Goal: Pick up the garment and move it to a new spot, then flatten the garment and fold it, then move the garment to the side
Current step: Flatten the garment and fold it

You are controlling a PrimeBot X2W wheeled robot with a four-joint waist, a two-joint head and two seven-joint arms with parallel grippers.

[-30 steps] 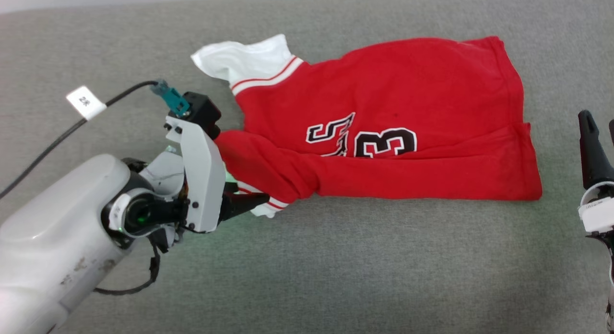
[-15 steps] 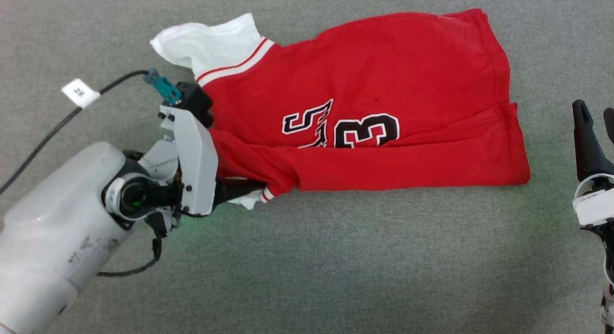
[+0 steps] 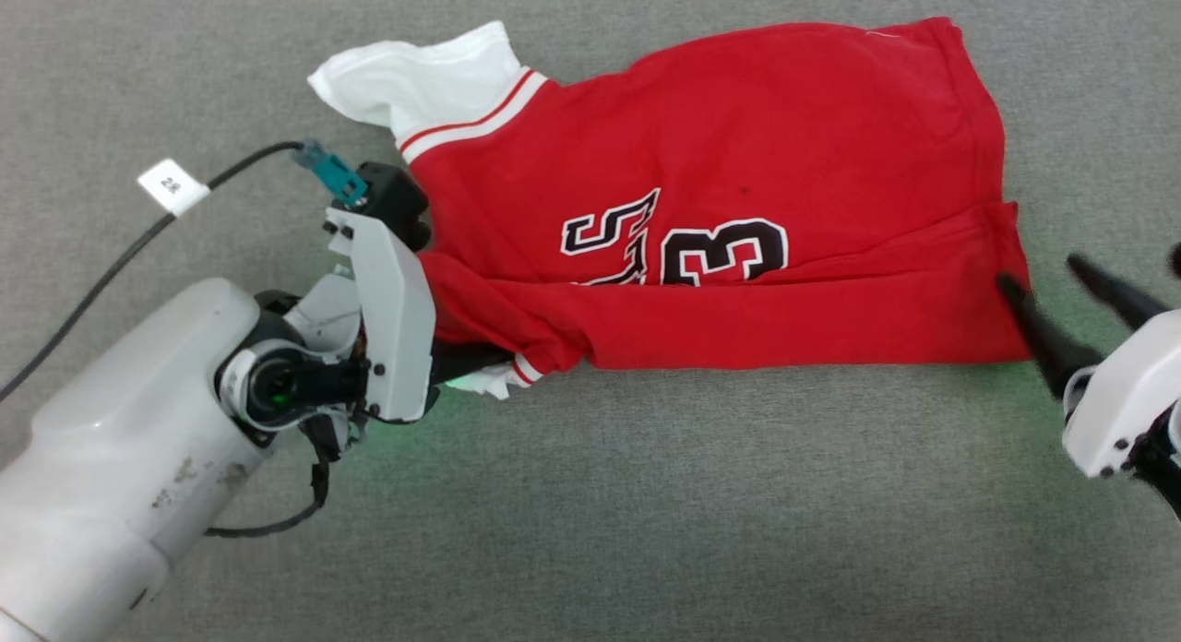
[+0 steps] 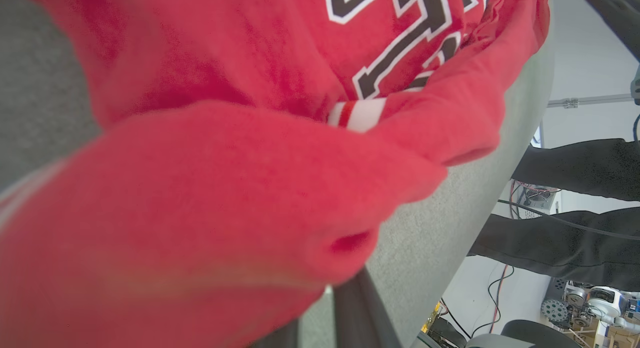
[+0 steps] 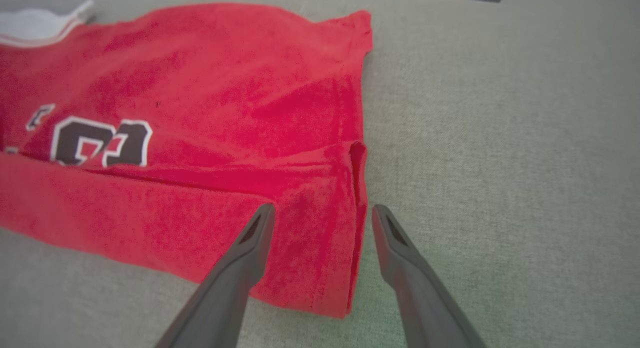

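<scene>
head view looks down on the garment (image 3: 738,116); wrist views close at opposite ends

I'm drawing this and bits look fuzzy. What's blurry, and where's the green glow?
Head view: the right gripper looks smeared; green light tints the grey surface beside the left gripper. Left wrist view: the garment is close and out of focus. Right wrist view: mostly sharp.

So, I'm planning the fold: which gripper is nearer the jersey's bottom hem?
Right. The right gripper is open, straddling the hem of the garment; the left gripper is at the opposite, sleeve end, shut on the fold there.
</scene>
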